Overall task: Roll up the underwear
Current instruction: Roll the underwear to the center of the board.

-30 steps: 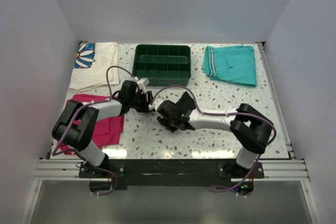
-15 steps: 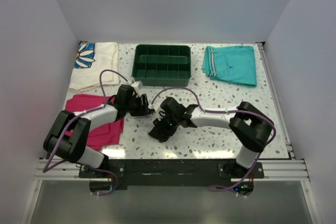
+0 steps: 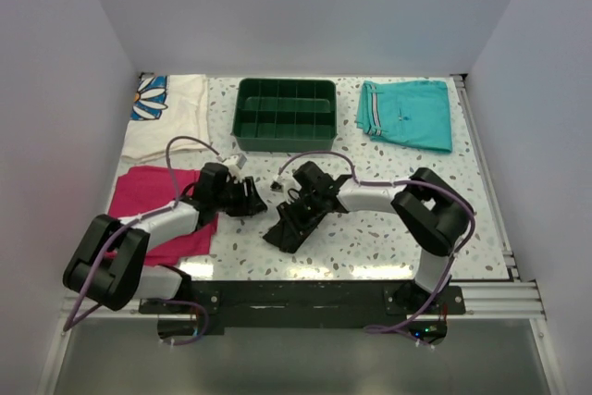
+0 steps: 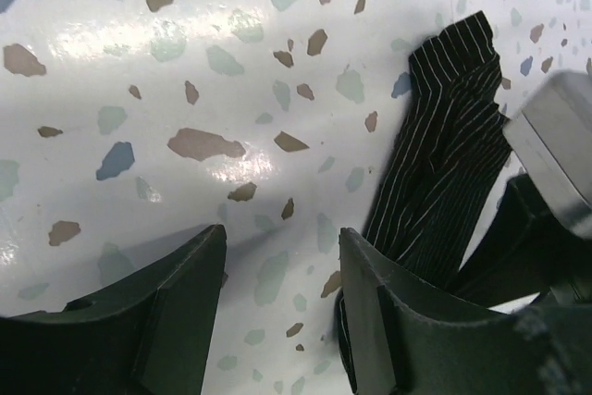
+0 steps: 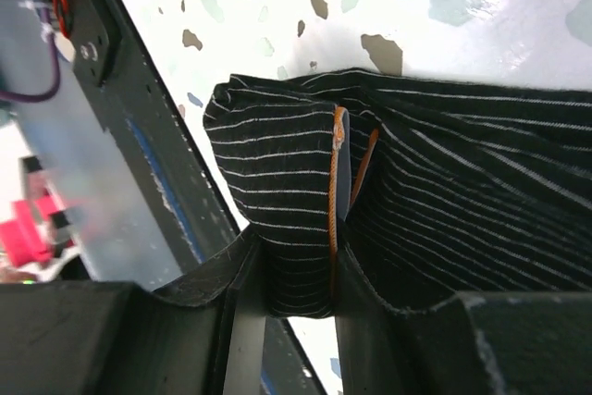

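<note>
Underwear (image 3: 283, 232) black, thin white stripes (orange hem edge), bunched | right tool (image 5: 298, 270) pinching it | left tool (image 4: 280, 261) spread

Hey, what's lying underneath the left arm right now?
A magenta folded cloth lies under the left arm. The arm crosses its near right part, so that stretch of the cloth, and anything else beneath it, cannot be seen.

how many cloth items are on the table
4: the underwear near the middle, held by the right gripper; magenta cloth at near left; floral cloth at far left; teal shorts at far right. More may be hidden.
</note>
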### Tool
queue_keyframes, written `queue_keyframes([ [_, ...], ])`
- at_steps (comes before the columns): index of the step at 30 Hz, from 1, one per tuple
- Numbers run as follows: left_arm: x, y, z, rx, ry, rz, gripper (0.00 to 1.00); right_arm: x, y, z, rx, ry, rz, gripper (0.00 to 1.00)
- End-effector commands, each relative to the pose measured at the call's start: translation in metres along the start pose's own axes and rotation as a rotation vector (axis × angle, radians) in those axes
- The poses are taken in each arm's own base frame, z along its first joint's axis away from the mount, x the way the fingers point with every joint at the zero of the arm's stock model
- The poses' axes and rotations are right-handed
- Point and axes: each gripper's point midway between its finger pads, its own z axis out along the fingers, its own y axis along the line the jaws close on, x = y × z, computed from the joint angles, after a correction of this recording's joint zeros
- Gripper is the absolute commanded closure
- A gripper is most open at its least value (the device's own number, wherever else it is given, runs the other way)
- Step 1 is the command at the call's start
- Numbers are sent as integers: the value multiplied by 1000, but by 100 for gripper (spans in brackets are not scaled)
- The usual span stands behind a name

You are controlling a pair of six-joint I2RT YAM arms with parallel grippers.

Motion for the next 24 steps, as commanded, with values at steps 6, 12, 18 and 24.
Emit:
queue_keyframes([
  [6,-2,-32,-13,198,-63,46,40,30,-40,5,123,97,265,67],
  [12,14,-44,-16,275,-24,45,38,35,-53,7,191,116,303,67],
  [18,44,-33,-15,193,91,-71,32,31,-57,4,226,99,298,66],
  [24,51,-24,-22,99,147,-139,21,33,-61,3,254,97,302,66],
])
